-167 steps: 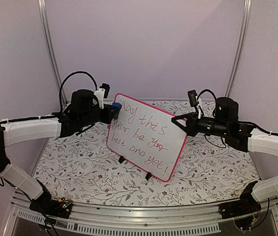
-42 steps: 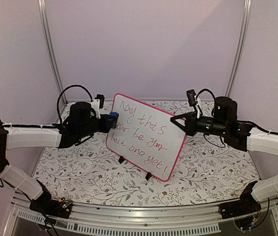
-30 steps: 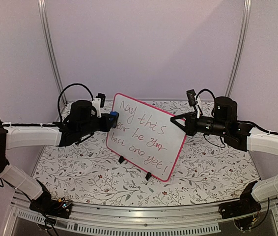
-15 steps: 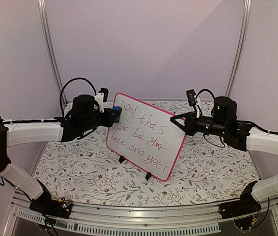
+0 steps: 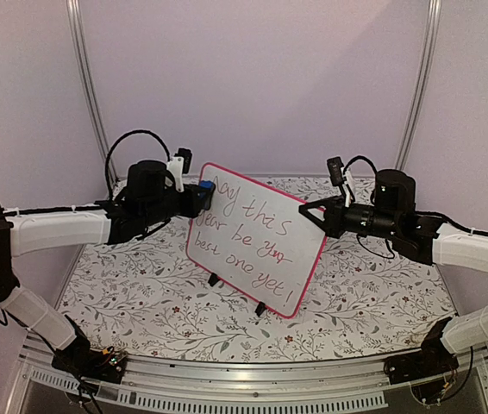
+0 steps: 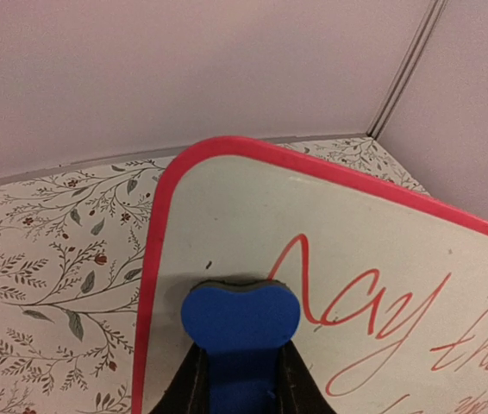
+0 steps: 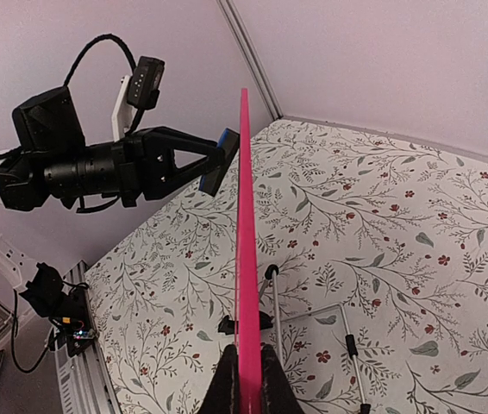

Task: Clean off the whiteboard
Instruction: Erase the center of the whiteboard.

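While upright, whiteboard (image 5: 253, 259) between right fingers (image 7: 225, 392)

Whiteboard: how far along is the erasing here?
Done: the right gripper clamps the whiteboard by its right edge, and the left gripper holds a blue eraser. In hand: the eraser sits on the board's top left corner, beside the first letter. Left: three lines of red writing to wipe.

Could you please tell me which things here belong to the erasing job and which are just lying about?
In the job: whiteboard, eraser in the left gripper, right gripper clamping the board's edge.
Lying about: only the flowered table cover.
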